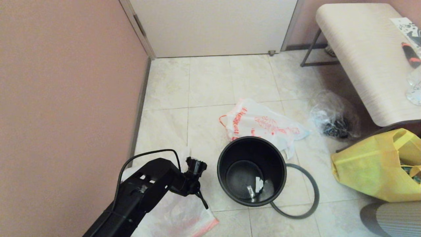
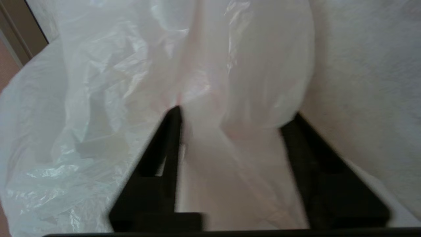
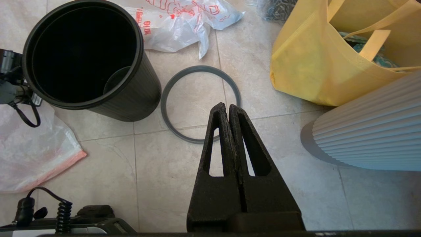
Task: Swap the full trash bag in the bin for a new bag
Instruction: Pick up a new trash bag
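A round black plastic bin (image 1: 251, 171), ribbed-walled and unlined, stood upright on pale glossy floor tiles (image 1: 210, 82). Its thin grey hoop (image 1: 304, 191) lay flat on the tiles, tucked against the bin's base on the robot's right. Just behind the bin, a crumpled translucent white bag with red-orange print (image 1: 263, 125) sprawled on the floor, one orange handle loop curling out.

The left gripper (image 2: 230, 121) was lowered over the new bag (image 1: 184, 217), a wrinkled milky-white film with a pink-orange edge, spread on the tiles to the left of the bin. Its dark wedge-shaped fingers (image 2: 171, 131) stood apart with a fold of that thin film bunched between them; whether they gripped it could not be told.

The right gripper (image 3: 228, 108) hung above the floor near the hoop, its two ribbed black fingers pressed flat together on nothing.

A soft yellow fabric tote (image 1: 375, 164) and a clear crinkled bag of dark scraps (image 1: 335, 118) sat to the right, beside a pale wood-grain bench (image 1: 365, 56).
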Controlling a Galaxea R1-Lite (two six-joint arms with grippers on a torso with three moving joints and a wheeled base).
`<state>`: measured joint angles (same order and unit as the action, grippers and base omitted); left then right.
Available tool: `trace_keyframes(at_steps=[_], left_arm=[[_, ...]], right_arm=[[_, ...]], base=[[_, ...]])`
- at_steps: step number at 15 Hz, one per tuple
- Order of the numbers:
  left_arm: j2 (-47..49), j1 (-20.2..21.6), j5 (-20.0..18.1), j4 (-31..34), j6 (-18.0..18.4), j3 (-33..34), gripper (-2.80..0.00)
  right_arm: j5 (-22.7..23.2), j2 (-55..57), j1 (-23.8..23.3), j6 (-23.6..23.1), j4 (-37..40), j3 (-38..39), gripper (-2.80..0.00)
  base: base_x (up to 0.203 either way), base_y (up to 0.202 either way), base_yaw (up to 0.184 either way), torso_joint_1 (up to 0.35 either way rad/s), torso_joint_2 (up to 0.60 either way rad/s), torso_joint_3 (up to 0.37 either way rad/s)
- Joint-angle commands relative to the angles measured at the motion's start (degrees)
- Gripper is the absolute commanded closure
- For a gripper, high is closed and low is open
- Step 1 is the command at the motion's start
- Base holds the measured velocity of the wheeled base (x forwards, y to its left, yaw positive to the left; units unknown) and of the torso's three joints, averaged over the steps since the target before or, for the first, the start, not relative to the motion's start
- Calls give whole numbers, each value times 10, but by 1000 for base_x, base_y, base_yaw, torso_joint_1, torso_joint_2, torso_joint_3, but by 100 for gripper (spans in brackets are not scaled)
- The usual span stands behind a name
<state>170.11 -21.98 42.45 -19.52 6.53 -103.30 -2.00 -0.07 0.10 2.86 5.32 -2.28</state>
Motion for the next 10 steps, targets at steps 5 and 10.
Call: trace_keyframes(at_steps=[5, 10], left_arm=[[-13, -1, 8, 2, -5, 16, 0], [-178, -36, -23, 245, -187, 71, 0]], right_arm=[[0, 1, 0, 0, 0, 0, 0], [0, 1, 0, 0, 0, 0, 0]], base=[[0, 0, 0, 0, 0, 0], [0, 0, 0, 0, 0, 0]])
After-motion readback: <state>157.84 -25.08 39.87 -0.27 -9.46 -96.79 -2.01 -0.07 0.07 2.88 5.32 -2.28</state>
